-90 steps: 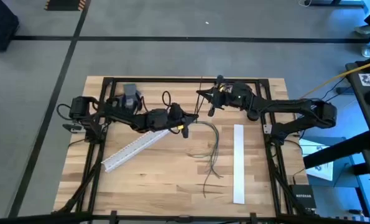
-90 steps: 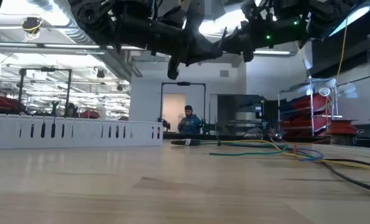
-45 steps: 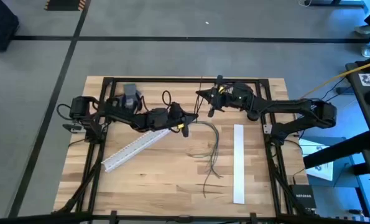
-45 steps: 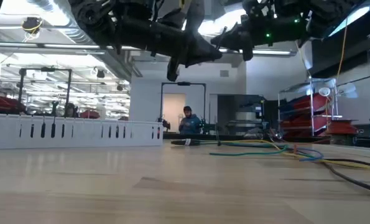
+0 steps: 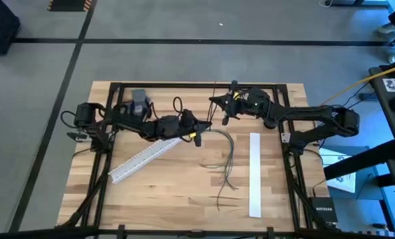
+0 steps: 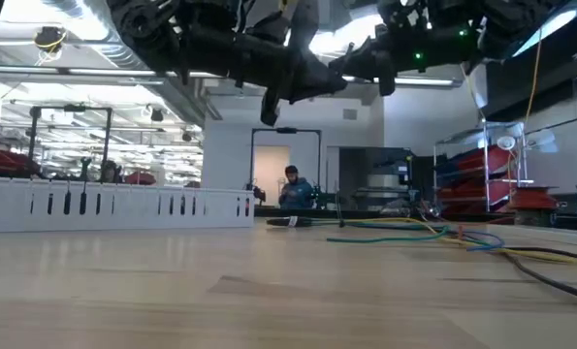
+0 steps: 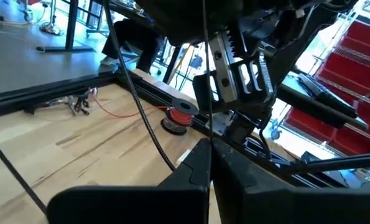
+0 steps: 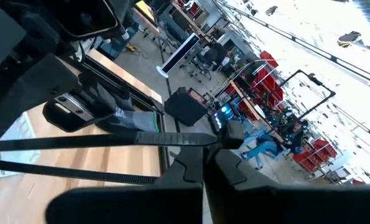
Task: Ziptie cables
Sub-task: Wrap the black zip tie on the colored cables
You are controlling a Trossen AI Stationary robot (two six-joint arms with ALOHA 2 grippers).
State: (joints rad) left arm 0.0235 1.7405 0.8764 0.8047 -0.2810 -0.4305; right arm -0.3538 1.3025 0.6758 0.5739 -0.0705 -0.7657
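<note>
Black zip tie (image 8: 172, 139): we pinch it shut in the right claw (image 5: 225, 106), raised near the surface's (image 5: 184, 192) far edge.
Left claw (image 5: 198, 130): closed beside the black zip tie.
Cables (image 5: 225, 162): lying mid-surface.

In the high view my left gripper (image 5: 202, 125) hides where the cables (image 5: 225, 154) begin; whether I touch them, possibly, is unclear.

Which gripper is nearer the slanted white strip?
Left. The left gripper is beside the slanted white strip's upper end; the right gripper is farther off, near the table's back edge.
</note>
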